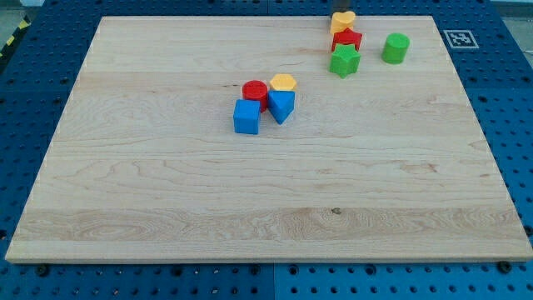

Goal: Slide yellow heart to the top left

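Wooden counter point(166, 192) on blue pegboard carries the yellow heart point(342, 21) at the view's top right edge, touching a red block point(346, 39). My tip point(336, 12) barely shows just above the heart.

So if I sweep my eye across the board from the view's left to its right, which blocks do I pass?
Blue cube → red cylinder → blue triangular block, with a yellow block just above it → green star, with a red star and the yellow heart just above it → green cylinder.
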Action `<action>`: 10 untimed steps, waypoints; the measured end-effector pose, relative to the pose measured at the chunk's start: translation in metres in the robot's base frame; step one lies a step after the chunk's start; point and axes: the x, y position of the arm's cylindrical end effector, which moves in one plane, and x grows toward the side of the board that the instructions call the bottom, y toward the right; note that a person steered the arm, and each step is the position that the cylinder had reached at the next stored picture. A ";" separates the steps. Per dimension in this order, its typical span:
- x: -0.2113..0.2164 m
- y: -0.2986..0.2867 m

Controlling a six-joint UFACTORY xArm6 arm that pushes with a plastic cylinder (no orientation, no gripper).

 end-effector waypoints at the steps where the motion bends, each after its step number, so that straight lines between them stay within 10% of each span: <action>1: 0.000 0.034; 10: 0.000 -0.029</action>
